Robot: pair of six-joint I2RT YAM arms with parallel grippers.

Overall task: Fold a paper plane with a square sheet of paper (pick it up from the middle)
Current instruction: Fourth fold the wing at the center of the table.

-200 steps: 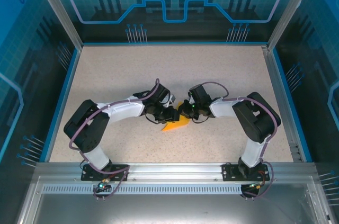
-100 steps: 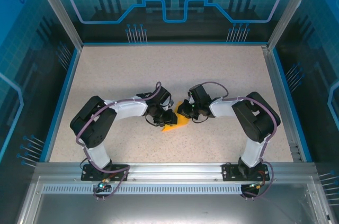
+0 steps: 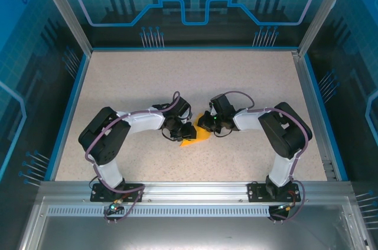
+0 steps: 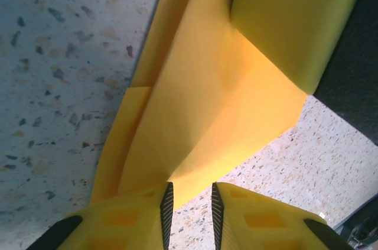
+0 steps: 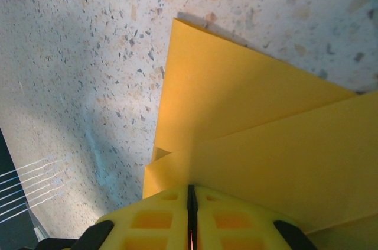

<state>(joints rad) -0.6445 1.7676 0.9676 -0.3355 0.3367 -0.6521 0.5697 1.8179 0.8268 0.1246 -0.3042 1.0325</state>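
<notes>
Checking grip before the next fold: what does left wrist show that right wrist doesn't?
Left wrist only: left gripper jaws slightly apart, speckled table visible between them; a raised curled flap. Right wrist only: right gripper jaws shut on the folded sheet of paper; a flat pointed corner. Both: that sheet on the table.

No text or number can be read on the square sheet of paper (image 4: 207, 102) or table (image 3: 130, 84)

Right jaws shut (left jaws ajar)
</notes>
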